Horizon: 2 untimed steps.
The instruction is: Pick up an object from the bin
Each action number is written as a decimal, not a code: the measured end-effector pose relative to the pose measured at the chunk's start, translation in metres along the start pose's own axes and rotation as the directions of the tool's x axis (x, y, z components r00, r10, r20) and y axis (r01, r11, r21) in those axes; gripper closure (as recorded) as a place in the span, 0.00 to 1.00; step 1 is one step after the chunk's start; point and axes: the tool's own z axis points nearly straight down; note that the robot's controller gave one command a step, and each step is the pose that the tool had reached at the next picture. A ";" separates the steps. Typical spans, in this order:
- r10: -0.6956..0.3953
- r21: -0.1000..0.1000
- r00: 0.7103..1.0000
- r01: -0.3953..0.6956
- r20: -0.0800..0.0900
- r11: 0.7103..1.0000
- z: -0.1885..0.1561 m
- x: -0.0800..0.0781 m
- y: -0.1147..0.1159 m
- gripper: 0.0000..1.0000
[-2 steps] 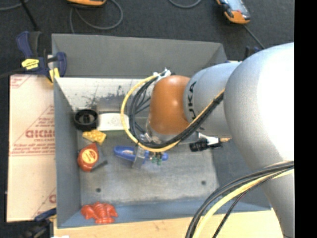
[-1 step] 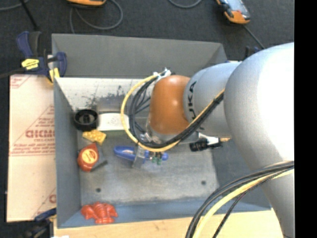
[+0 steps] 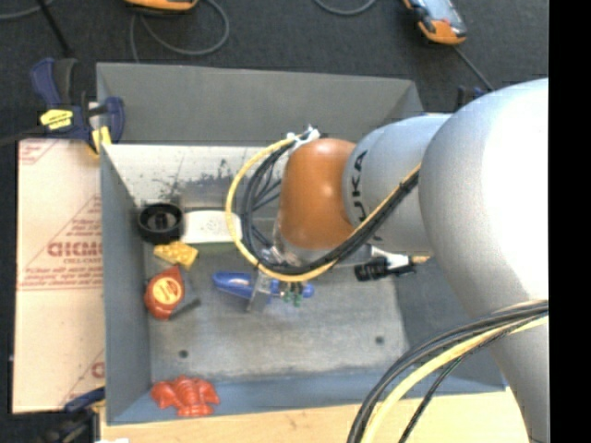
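Bare floor across the near middle of the bin. Left side is blocked by black ring, white block, yellow piece and red disc. Blue piece at centre. Red toy fills the near-left corner.

the tool is seen over a blue object on the floor of the bin. left of that object, an orange-red disc and a yellow piece are seen.

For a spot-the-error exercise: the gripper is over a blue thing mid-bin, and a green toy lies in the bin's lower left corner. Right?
No: the camera view shows that toy is orange-red, not green. The gripper is over the blue thing mid-bin.
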 end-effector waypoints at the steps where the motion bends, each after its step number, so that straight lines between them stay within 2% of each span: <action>1: 0.000 0.004 1.000 0.000 -0.007 1.000 -0.010 0.002 -0.001 1.00; 2: 0.001 0.005 1.000 -0.001 -0.009 1.000 -0.032 0.002 -0.001 1.00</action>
